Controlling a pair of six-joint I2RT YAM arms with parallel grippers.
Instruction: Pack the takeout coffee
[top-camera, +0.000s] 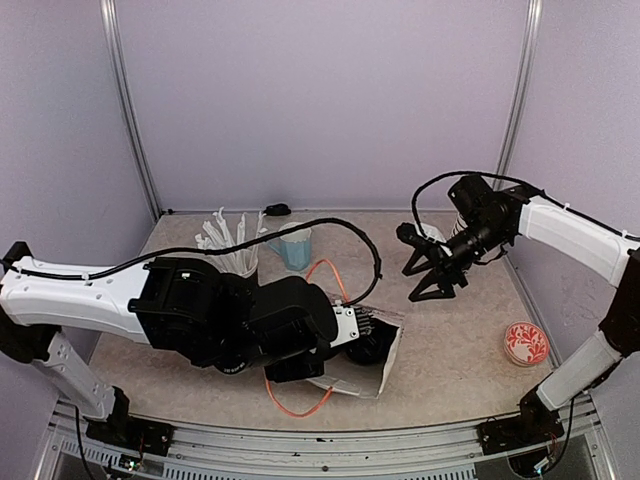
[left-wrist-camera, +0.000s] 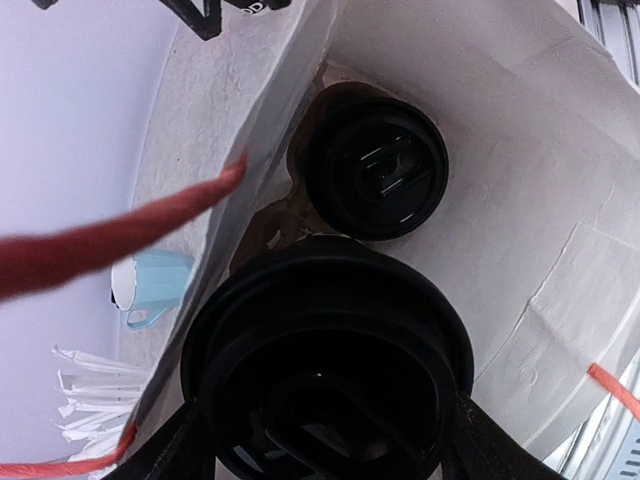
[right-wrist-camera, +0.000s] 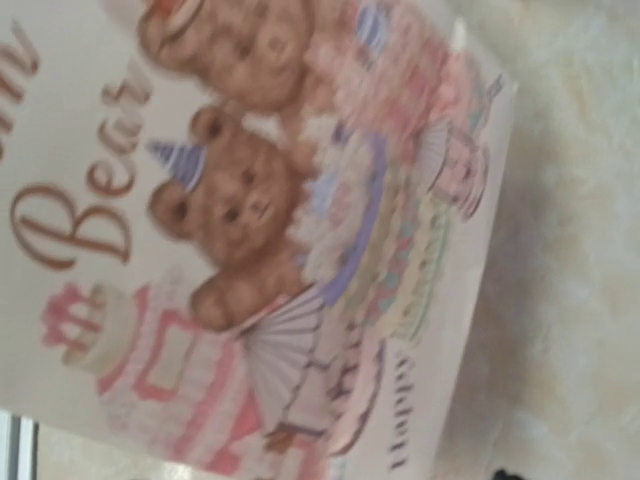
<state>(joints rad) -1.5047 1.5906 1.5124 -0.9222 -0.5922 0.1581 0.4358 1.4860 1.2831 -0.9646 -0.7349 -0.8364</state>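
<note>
A white paper bag (top-camera: 388, 372) with orange handles (top-camera: 300, 405) lies open in front of my left arm. My left gripper (left-wrist-camera: 330, 445) reaches into it and is shut on a black lidded takeout cup (left-wrist-camera: 325, 350), one finger on each side of the lid. The second black lidded cup (left-wrist-camera: 378, 168) stands deeper inside the bag (left-wrist-camera: 520, 150). In the top view only the gripper's fingertips are in the bag's mouth. My right gripper (top-camera: 425, 282) hangs open and empty above the table's back right, apart from the bag.
A light blue mug (top-camera: 295, 245) and a cup of white sticks (top-camera: 230, 245) stand behind my left arm. A red-and-white patterned dish (top-camera: 526, 343) lies at the right. A white panel printed with teddy bears (right-wrist-camera: 250, 230) fills the right wrist view.
</note>
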